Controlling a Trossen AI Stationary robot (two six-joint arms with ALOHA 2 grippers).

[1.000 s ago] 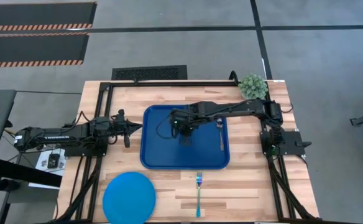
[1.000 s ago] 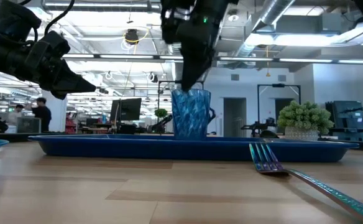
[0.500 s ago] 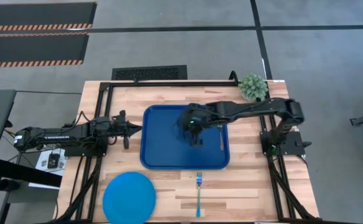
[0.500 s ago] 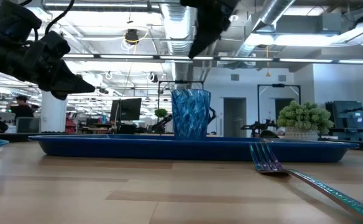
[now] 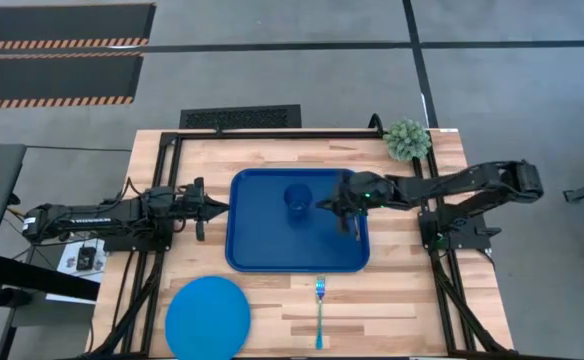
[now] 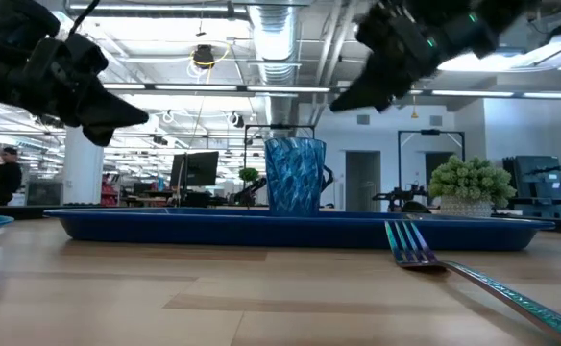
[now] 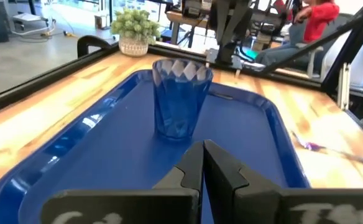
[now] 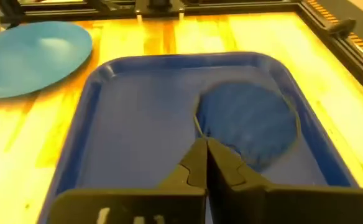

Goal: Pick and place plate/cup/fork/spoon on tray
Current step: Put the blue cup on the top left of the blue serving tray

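Observation:
The dark-blue tray [image 5: 262, 250] lies mid-table. The translucent blue cup [image 5: 298, 200] stands upright on its floor, also seen in the low view [image 6: 295, 175] and in both wrist views [image 7: 180, 99] [image 8: 250, 127]. The grey spoon [image 5: 358, 232] lies along the tray's right side, its far end under my right arm. My right gripper [image 5: 324, 206] is shut and hangs above the tray, right of the cup and clear of it [image 6: 343, 104]. My left gripper [image 5: 222, 208] is shut and waits at the tray's left rim. The fork [image 5: 320, 312] and the plate [image 5: 208, 318] lie on the table near the front edge.
A small potted plant [image 5: 408, 140] stands at the table's far right corner. Black frame rails [image 5: 172, 150] run along the far and side edges. Bare wood lies between the tray and the front edge, around the fork. A person shows far off in the room [image 6: 2, 173].
My right gripper has risen from the cup's rim and drawn back toward the table's right edge, tipping from pointing down to near level. The cup has stayed upright in the same place on the tray.

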